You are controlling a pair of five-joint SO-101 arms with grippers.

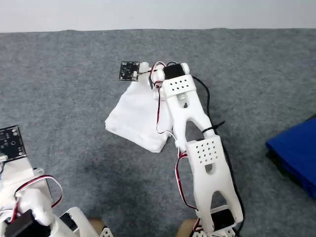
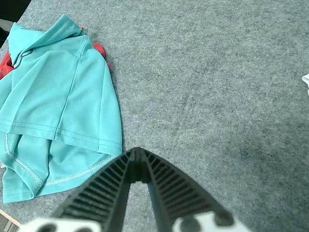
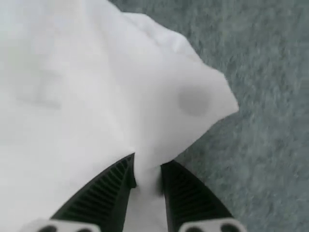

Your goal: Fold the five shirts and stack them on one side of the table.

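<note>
Grey felt table cover (image 1: 59,74), pale wall (image 1: 148,14) beyond its far edge.

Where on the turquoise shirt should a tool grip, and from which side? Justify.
Probably the stitched sleeve hem of the turquoise shirt, with the left tool coming from the bare carpet side: that edge lies free and closest.

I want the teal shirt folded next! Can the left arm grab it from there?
Probably yes. The left gripper hangs shut well above the table, with nothing between it and the teal shirt. It would need to open first.
</note>
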